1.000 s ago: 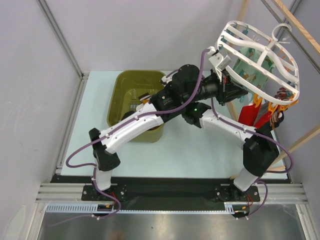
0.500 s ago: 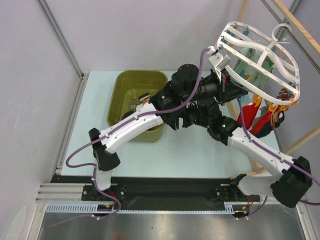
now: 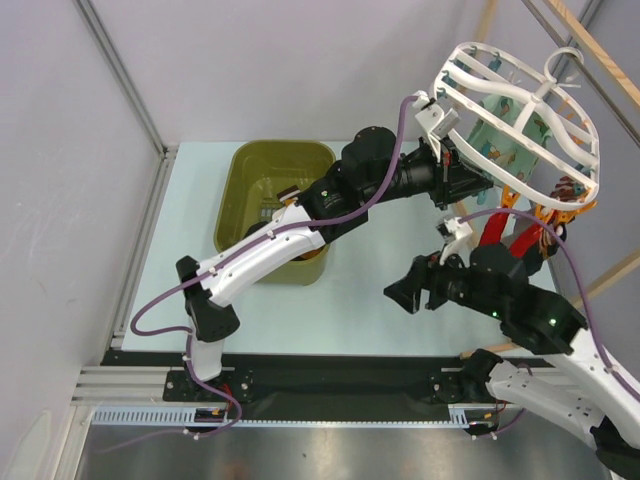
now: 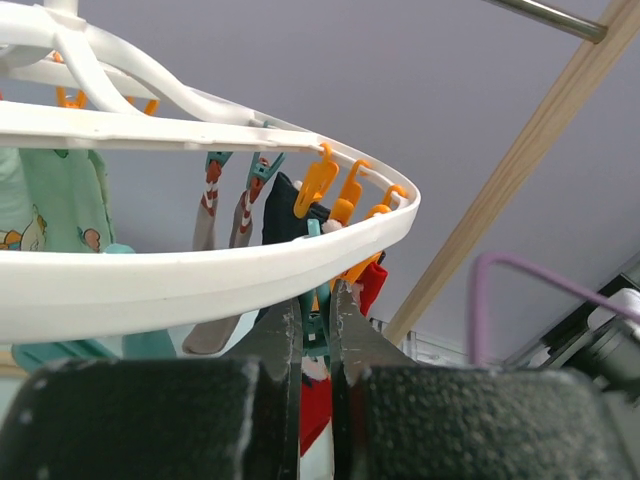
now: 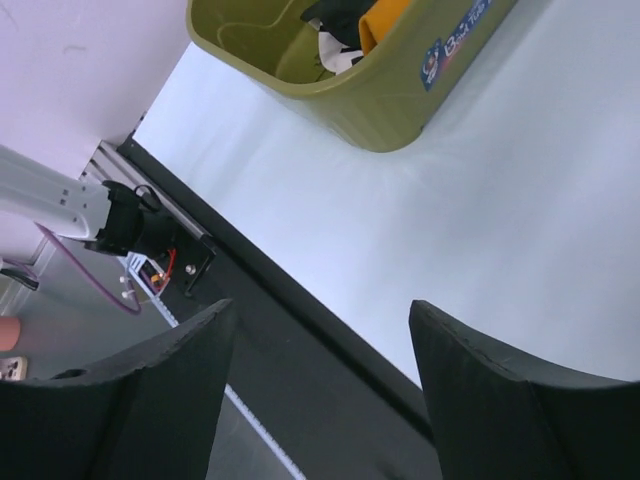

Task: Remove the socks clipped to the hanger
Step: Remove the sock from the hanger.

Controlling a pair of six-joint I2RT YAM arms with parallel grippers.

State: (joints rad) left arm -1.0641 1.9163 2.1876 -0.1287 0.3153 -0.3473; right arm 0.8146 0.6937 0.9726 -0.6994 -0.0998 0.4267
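The left gripper (image 4: 315, 305) is nearly closed, pinching a teal peg (image 4: 316, 335) just under the rim of the white hanger (image 4: 200, 280), which crosses directly above its fingers. The oval ring is tilted, with its long axis running left to right across the gripper. Socks hang lengthwise downward beyond it: a red sock (image 4: 372, 288) just right, a black sock (image 4: 285, 205) ahead, and a mint bear-print sock (image 4: 50, 200) far left. The right gripper (image 5: 320, 310) is spread wide, holding nothing, with the olive-green tub (image 5: 400, 100) ahead of it.

tub (image 3: 229, 212) on table (image 3: 350, 312), left | hanger (image 4: 200, 278) right, above table | socks (image 4: 55, 195) hang under hanger
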